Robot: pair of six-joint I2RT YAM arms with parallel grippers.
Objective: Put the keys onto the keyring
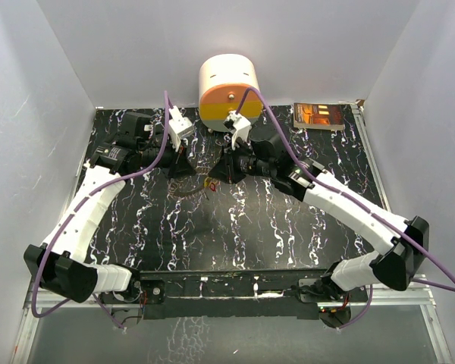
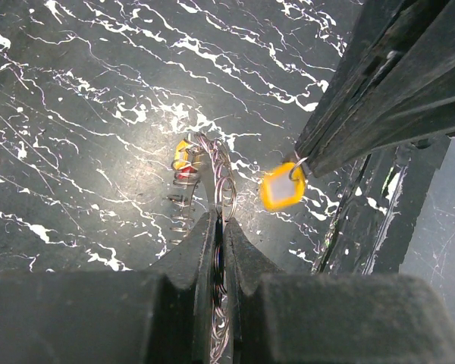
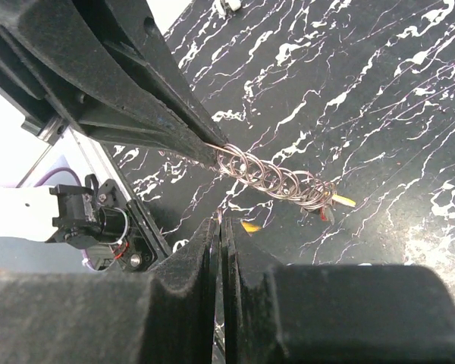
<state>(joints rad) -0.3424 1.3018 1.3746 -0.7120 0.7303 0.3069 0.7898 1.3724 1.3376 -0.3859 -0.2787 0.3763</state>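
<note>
The desk (image 1: 288, 220) is a black slab veined with white, marble-like, boxed in by plain white walls (image 1: 136, 45) on three sides. At its far edge stands a squat drum (image 1: 228, 89), cream above and orange below. To the right of it, against the back wall, lies a flat brown card (image 1: 320, 116). Both arms are bolted to a dark bar (image 1: 227, 287) along the near edge and reach inward, meeting just in front of the drum.

The left pincer (image 2: 218, 221) is pressed together on the keyring (image 2: 223, 180), with the silvery wire loops caught between its two black fingers. From the right wrist view the keyring runs out from that grip as a string of overlapping rings. At its free end sit small keys (image 3: 335, 202), one yellow-headed and one red. Whether that end touches the desk or hangs just above it cannot be told.

The right pincer (image 3: 218, 224) is also drawn tight, with no gap showing between its fingers. From the left wrist view its tip pinches a small metal loop, and from this loop hangs a yellow key (image 2: 282, 188) with a pale patch on its head. That key hangs just beside the keyring, to its right, with a narrow strip of desk showing between them. It is not threaded on. Only an orange sliver of it shows past the fingertips in the right wrist view.
</note>
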